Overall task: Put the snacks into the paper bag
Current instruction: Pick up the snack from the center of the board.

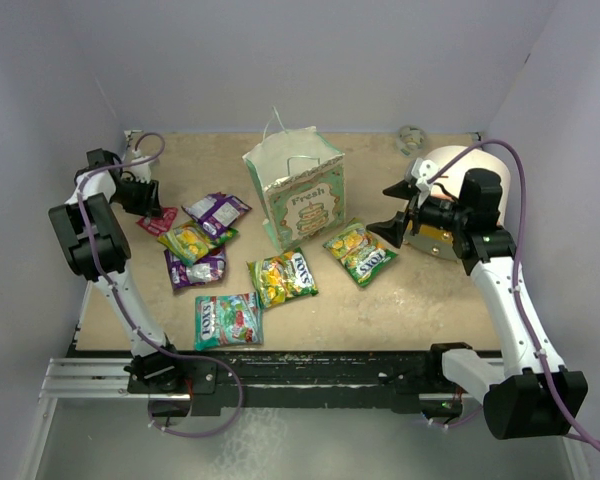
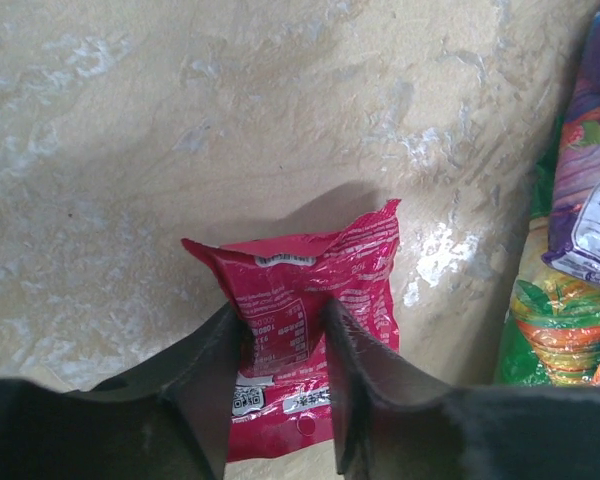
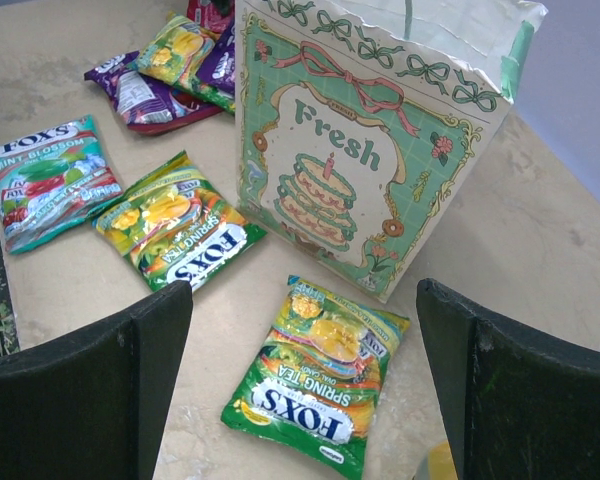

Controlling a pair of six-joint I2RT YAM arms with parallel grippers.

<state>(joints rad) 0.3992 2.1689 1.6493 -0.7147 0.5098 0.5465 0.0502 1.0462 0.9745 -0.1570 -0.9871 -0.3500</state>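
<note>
My left gripper (image 1: pixel 152 207) (image 2: pixel 280 312) is closing on a small red snack packet (image 1: pixel 160 221) (image 2: pixel 315 265) at the table's far left, its fingers still apart on either side of the packet's middle. More snacks lie flat: purple packets (image 1: pixel 217 210) (image 1: pixel 195 268), yellow-green ones (image 1: pixel 193 240) (image 1: pixel 283 276) (image 1: pixel 360 252) and a teal one (image 1: pixel 227 320). The mint-green paper bag (image 1: pixel 300 195) (image 3: pixel 360 150) stands upright and open at the centre back. My right gripper (image 1: pixel 388 210) (image 3: pixel 302 290) is open, hovering over a yellow-green packet (image 3: pixel 320 385) right of the bag.
A large cream-and-orange cylinder (image 1: pixel 438 165) lies at the back right, close behind my right wrist. A small ring-shaped object (image 1: pixel 412 138) sits by the back wall. Walls close in on the left, back and right. The black rail (image 1: pixel 310 365) runs along the near edge.
</note>
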